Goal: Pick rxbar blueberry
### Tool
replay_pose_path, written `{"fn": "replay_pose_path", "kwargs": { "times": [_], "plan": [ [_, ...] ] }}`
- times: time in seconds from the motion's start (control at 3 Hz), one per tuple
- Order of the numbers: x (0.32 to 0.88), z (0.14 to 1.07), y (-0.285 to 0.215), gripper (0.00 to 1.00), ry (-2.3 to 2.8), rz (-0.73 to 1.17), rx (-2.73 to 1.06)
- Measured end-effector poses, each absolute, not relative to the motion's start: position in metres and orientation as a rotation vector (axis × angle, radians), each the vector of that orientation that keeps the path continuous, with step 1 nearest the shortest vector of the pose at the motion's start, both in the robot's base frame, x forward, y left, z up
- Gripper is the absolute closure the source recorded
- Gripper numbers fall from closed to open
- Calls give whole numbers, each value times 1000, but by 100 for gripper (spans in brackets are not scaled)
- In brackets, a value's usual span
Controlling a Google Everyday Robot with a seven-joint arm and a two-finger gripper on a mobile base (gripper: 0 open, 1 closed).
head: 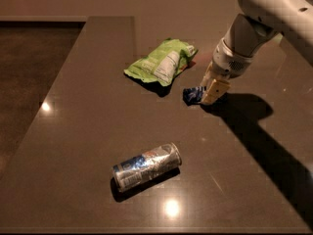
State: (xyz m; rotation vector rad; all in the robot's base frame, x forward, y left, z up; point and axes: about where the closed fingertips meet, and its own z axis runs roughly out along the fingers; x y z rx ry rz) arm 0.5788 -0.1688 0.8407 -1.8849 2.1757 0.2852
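Blue-wrapped bar (192, 95) lies on the dark surface (88, 131), far right, with the tool (213, 89) down against it (now closed); lifting is yet to come.

We see dark blue rxbar blueberry (192, 95), white print. Tan gripper (211, 91) right against it, white arm (274, 13) above. Light green chip bag (161, 62), silver-blue can (146, 166), glossy brown worktop (83, 131).
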Motion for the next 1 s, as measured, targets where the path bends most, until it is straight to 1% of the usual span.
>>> {"fn": "replay_pose_path", "kwargs": {
  "times": [1.0],
  "plan": [
    [560, 950, -170, 100, 2063, 377, -1791]
  ]
}}
